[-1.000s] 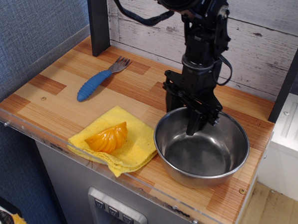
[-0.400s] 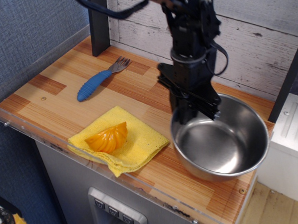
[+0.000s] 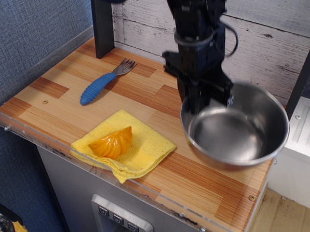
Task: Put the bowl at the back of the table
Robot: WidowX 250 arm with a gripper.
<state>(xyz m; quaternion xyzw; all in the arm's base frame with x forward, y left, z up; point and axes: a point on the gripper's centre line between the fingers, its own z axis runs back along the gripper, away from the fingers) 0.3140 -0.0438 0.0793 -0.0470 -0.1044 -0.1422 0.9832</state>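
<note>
The large shiny steel bowl [image 3: 237, 132] hangs tilted in the air above the right side of the striped wooden table [image 3: 145, 100]. My black gripper [image 3: 203, 102] is shut on the bowl's left rim, one finger inside and one outside, and holds it lifted clear of the tabletop. The bowl is empty. Its right edge reaches past the table's right side.
A yellow cloth [image 3: 143, 149] with a small orange ridged shell-shaped object [image 3: 112, 142] lies at the front centre. A blue-handled fork [image 3: 103, 82] lies at the back left. A black post [image 3: 102, 19] stands at the back left, a white plank wall [image 3: 273, 44] behind. Clear acrylic guards [image 3: 38, 63] line the edges.
The gripper has lifted the bowl off the table and carried it up. Cloth, orange object and fork have not moved.
</note>
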